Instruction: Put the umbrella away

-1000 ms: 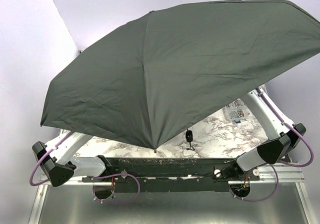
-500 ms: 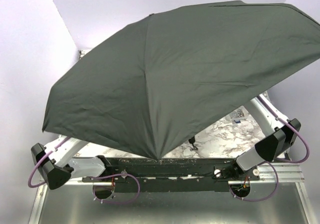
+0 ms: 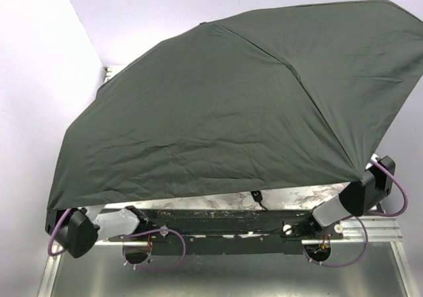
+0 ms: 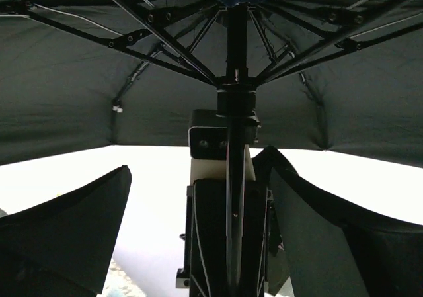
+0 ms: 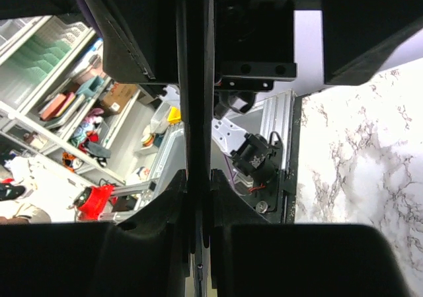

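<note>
Spanning the counter (image 5: 357, 151) edge to edge, fully open, the umbrella (image 3: 231, 112) is far from put away: right jaws pinch its shaft (image 5: 197, 145), left jaws gape around it without touching, and collapsing and stowing remain.
</note>
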